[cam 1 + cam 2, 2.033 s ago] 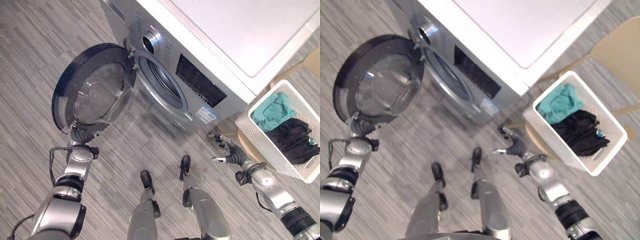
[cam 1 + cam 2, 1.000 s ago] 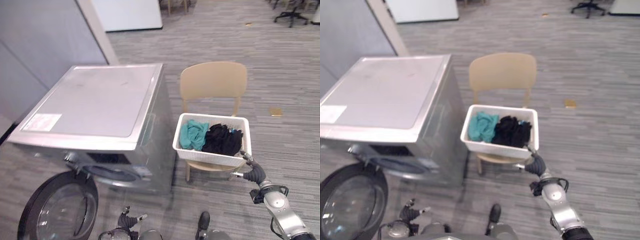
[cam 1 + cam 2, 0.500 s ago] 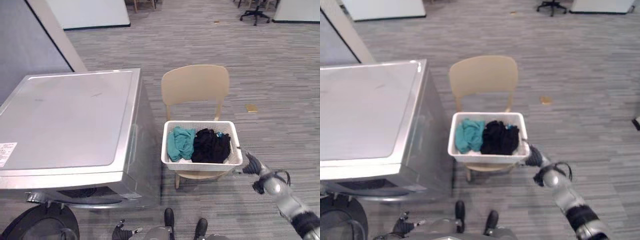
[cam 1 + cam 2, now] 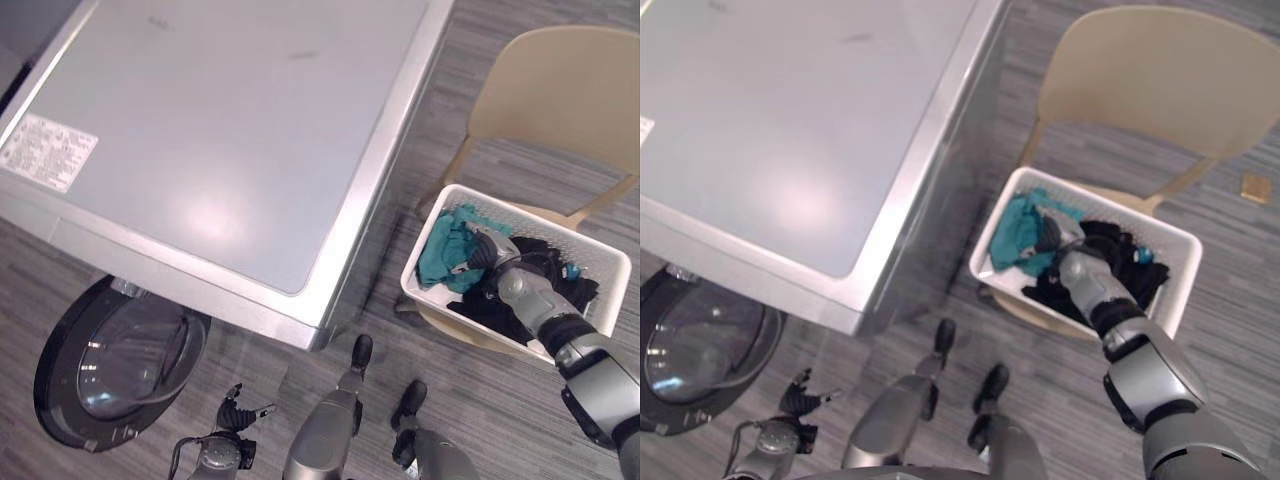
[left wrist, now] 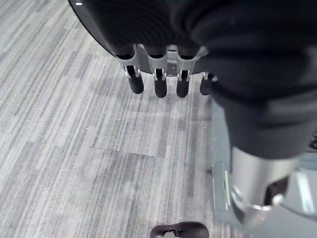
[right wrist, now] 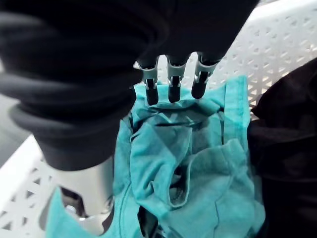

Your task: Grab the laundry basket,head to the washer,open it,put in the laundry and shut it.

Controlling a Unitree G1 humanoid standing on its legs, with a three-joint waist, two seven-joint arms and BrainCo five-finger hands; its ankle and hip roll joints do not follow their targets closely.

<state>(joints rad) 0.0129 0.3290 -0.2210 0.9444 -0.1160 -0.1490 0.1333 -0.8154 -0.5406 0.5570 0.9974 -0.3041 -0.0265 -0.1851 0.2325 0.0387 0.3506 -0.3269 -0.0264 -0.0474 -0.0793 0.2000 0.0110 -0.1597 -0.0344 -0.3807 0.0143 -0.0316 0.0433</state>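
Grey striped carpet (image 4: 240, 310) covers the floor, its pile running in fine streaks. On it stands the washer (image 4: 230, 130), a boxy machine with a broad, flat, matt silver top and a brushed metal edge; a white label sits at its left corner. Its round door (image 4: 115, 362) hangs open at the near left, a thick dark ring round a bulging clear glass bowl.

To the right of the washer stands a chair (image 4: 560, 95) of smooth tan plastic with a curved back. On its seat rests the basket (image 4: 600, 250), a white rectangular plastic tub with perforated, lattice-like walls. Inside it lie the laundry: a crumpled teal cloth (image 6: 198, 168) at the left end, soft and creased, and a black cloth (image 4: 560, 285) bunched at the right end, the two touching.

The right hand (image 4: 480, 250) reaches down into the basket over the teal cloth. In the right wrist view its dark-tipped fingers (image 6: 171, 89) hang straight and relaxed just above the folds, gripping nothing; whether the tips touch the cloth cannot be told.

The left hand (image 4: 235, 415) hangs low at the near left, just beside the open door, its fingers (image 5: 156, 84) loose and uncurled over bare carpet, empty.
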